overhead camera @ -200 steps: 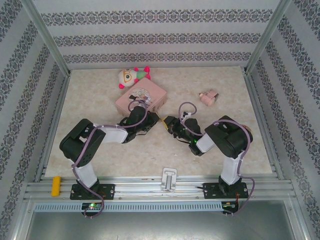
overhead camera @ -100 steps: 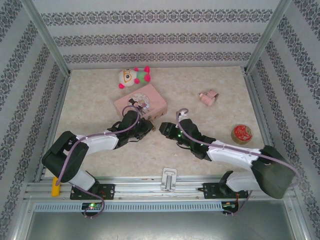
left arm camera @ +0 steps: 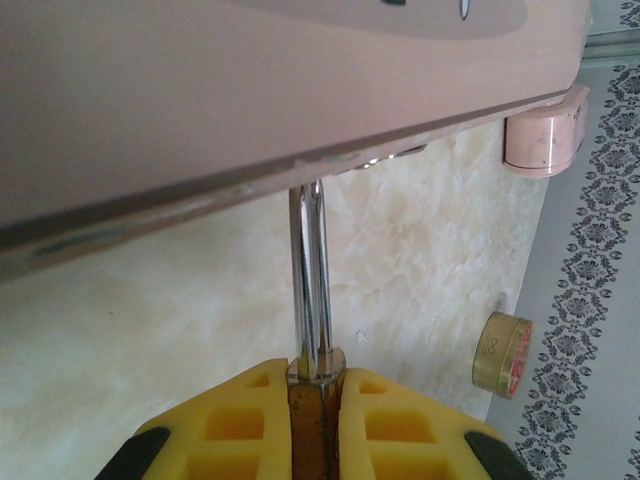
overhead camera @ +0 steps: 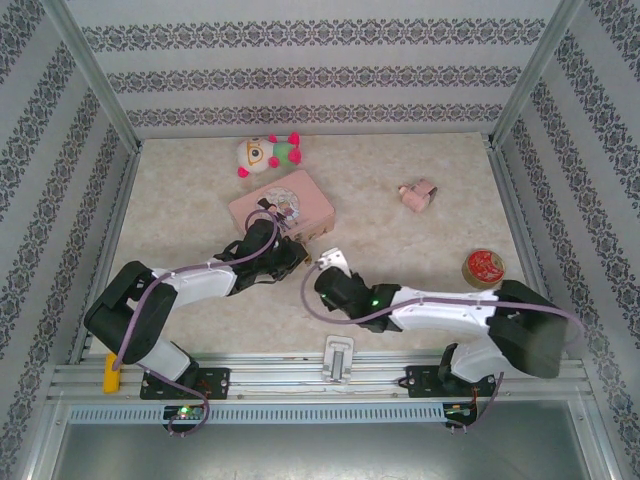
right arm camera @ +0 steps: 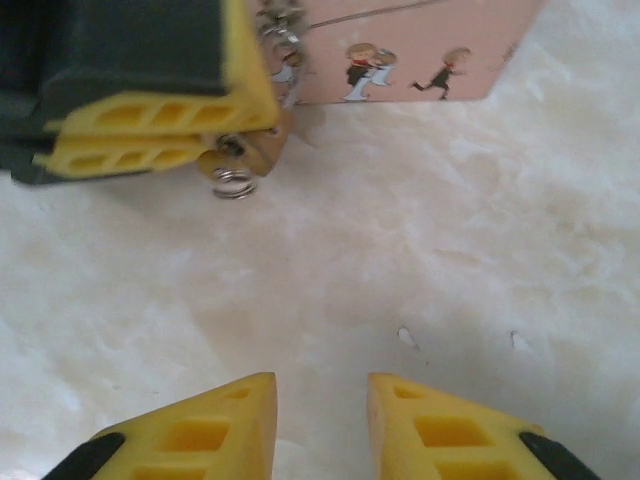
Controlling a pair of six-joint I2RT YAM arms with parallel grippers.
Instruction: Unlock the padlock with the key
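Padlock [left arm camera: 316, 425]: brass body pinched in my left pincer [left arm camera: 316, 380], I judge to steady it for keying; shackle [left arm camera: 310, 270] runs ahead to pink box [left arm camera: 200, 100]. Right pincer [right arm camera: 322, 400]: spread, empty, padlock ahead-left beside wire ring [right arm camera: 233, 184]

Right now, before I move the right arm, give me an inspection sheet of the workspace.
Surface: pale marbled table, nothing spilled.
Job's things: padlock, its shackle running up to the pink box's edge; small wire ring at its base; key not made out.
Clutter: plush toy, small pink object, round tin, yellow block.
Grippers: left gripper shut on padlock; right gripper open, empty.
Cables: purple cable looping at each wrist; no snag seen.
Surroundings: patterned walls, metal rail.
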